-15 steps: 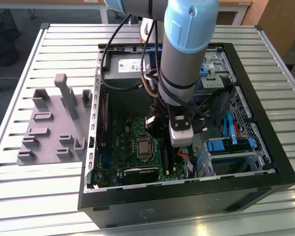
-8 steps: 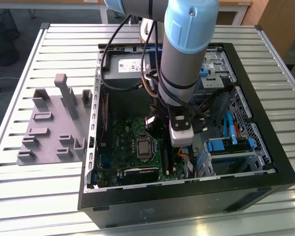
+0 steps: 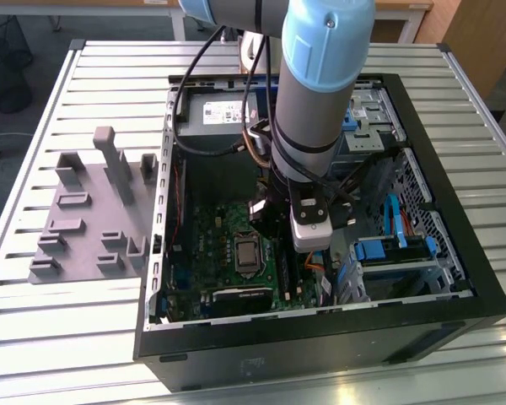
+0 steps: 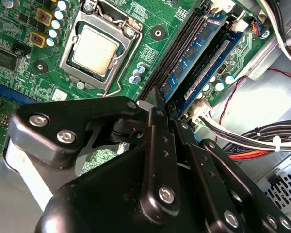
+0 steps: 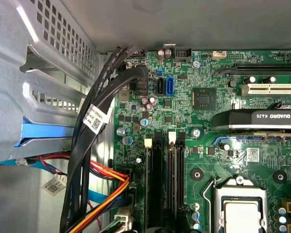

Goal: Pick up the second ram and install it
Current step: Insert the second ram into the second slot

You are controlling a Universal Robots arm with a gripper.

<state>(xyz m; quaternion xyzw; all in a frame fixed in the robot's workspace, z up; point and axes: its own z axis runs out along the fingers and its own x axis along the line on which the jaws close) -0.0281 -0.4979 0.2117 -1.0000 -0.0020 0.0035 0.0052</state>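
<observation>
Claw [image 4: 157,104] is hovering clenched, fingertips touching the near end of the second ram [image 4: 191,56] standing in its slot (blue, beside another stick); pressing straight down evenly is seating it best.

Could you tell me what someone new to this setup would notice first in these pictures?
First, the arm reaching down into the open computer case on the slatted table, its gripper low over the motherboard's memory slots. Blue memory sticks stand in the slots just beyond the fingertips, beside the bare processor. On the exterior view's left lies a grey fixture tray.
</observation>
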